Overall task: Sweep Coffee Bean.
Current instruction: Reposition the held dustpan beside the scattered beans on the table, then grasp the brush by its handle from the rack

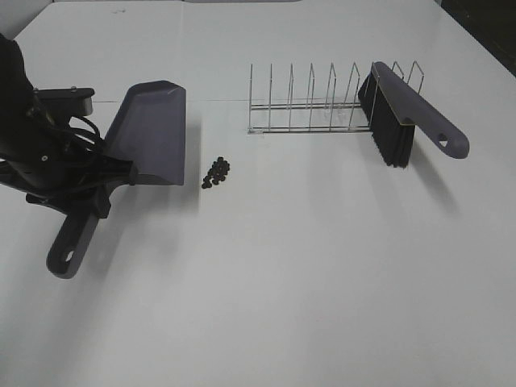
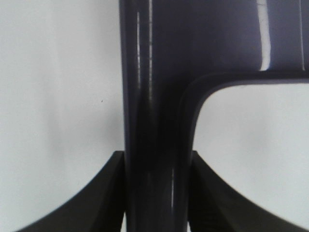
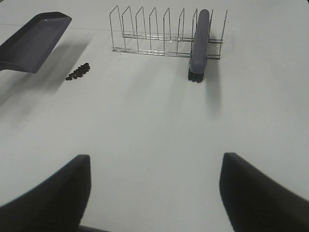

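Observation:
My left gripper [image 1: 98, 184] is shut on the handle of the grey-purple dustpan [image 1: 153, 133]. It holds the pan a little above the table at the left, and the pan casts a shadow. In the left wrist view the fingers [image 2: 108, 193] clamp the dustpan's handle [image 2: 157, 121] from both sides. The coffee beans [image 1: 216, 172] lie in a small dark cluster on the table just right of the pan's edge. They also show in the right wrist view [image 3: 78, 72], beside the dustpan [image 3: 34, 41]. My right gripper [image 3: 155, 162] is open and empty; it is outside the high view.
A wire rack [image 1: 314, 101] stands at the back middle. A grey-purple brush [image 1: 407, 117] with black bristles leans in the rack's right end, also seen in the right wrist view [image 3: 199, 41]. The white table [image 1: 306, 274] extends in front.

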### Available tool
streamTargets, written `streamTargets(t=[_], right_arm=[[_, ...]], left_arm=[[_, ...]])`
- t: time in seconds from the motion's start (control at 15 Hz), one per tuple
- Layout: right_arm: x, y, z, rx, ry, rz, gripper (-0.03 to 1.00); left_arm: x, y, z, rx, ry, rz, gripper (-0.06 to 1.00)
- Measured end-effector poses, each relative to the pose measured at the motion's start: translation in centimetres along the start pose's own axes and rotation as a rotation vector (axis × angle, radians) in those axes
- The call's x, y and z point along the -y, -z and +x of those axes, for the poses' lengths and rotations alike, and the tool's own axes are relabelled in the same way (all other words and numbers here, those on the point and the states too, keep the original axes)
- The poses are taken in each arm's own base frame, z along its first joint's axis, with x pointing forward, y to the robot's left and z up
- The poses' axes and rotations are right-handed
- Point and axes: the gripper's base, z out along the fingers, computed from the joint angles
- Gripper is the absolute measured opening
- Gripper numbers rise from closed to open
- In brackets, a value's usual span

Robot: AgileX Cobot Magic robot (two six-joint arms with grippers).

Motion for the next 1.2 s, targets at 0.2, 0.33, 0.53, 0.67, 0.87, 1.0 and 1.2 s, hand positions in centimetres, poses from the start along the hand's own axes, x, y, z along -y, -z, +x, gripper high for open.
streamTargets(t=[0.2, 0.33, 0.53, 0.67, 0.87, 1.0, 1.2], right_arm=[[0.0, 0.0, 0.0, 0.000, 0.000, 0.000, 0.63], [0.0, 0.0, 0.0, 0.000, 0.000, 0.000, 0.63], [0.1, -0.1, -0.1, -0.003, -0.006, 0.007, 0.63], [0.5, -0.6, -1.0, -0.016, -0.020, 0.039, 0.63], [1.4, -3.1, -4.3, 0.086, -0.027, 0.074, 0.63], [2.1, -5.8, -6.5, 0.129, -0.043, 0.090, 0.63], [3.4, -11.5, -10.6, 0.123, -0.078, 0.106, 0.63]], left_arm=[[0.0, 0.0, 0.0, -0.005, 0.000, -0.001, 0.32], [0.0, 0.0, 0.1, -0.007, 0.000, -0.002, 0.32], [0.0, 0.0, 0.1, -0.007, 0.000, -0.002, 0.32], [0.0, 0.0, 0.1, -0.008, -0.001, -0.002, 0.32], [0.0, 0.0, 0.1, -0.009, -0.003, -0.003, 0.32], [0.0, 0.0, 0.1, -0.009, -0.003, -0.003, 0.32], [0.0, 0.0, 0.1, -0.009, -0.012, -0.003, 0.32]])
